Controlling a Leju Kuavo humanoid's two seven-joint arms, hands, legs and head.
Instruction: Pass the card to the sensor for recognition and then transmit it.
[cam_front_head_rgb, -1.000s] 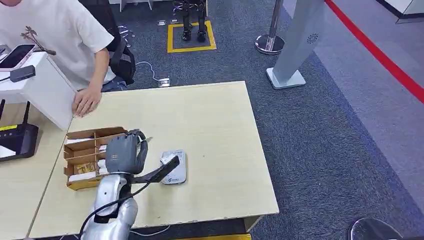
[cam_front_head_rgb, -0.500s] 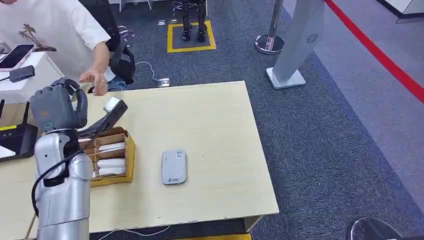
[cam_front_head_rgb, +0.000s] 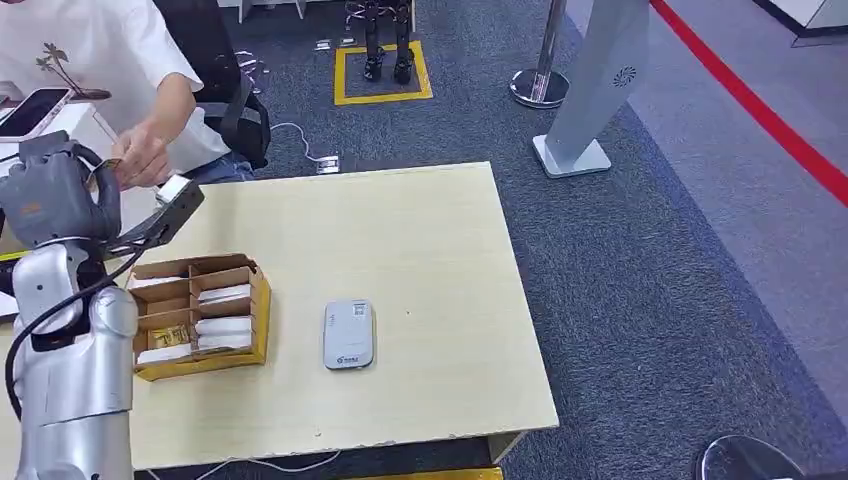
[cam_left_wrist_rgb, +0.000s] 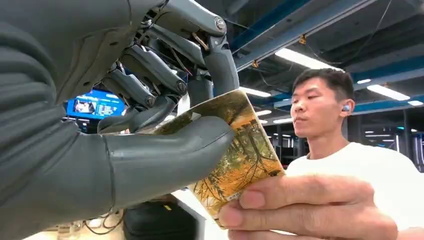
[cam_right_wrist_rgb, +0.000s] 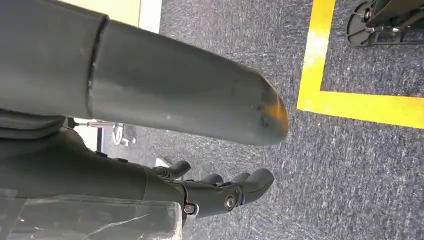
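Handover: your left hand (cam_left_wrist_rgb: 125, 125) holds the card (cam_left_wrist_rgb: 240, 150) up at the far left corner of the desk (cam_front_head_rgb: 420, 240), well behind the sensor (cam_front_head_rgb: 348, 334) and off to its left
Grip: thumb pressed on the card's printed face, fingers (cam_left_wrist_rgb: 150, 70) curled behind it, so the hand is clamped on the card; in the head view the same hand (cam_front_head_rgb: 55, 190) sits raised above the desk edge
Person: a person's hand (cam_left_wrist_rgb: 305, 207) already pinches the free end of the card, and in the head view that hand (cam_front_head_rgb: 145, 155) meets yours beyond the sensor, at the desk's back-left corner
Stage: judging by the card's place away from the sensor, you look to be at the passing-on part, with both parties on the card at once
Advice: keep the wrist quiet and let the person take the weight before you ease the thumb off; loosen thumb first, then the fingers, rather than pulling the arm away
Risk: letting go too early could drop the card toward the cardboard box (cam_front_head_rgb: 200, 315) just left of the sensor; holding too hard could bend the card
Right hand: your right hand (cam_right_wrist_rgb: 215, 192) hangs over the carpet floor (cam_right_wrist_rgb: 350, 190), fingers loosely curled with nothing in them
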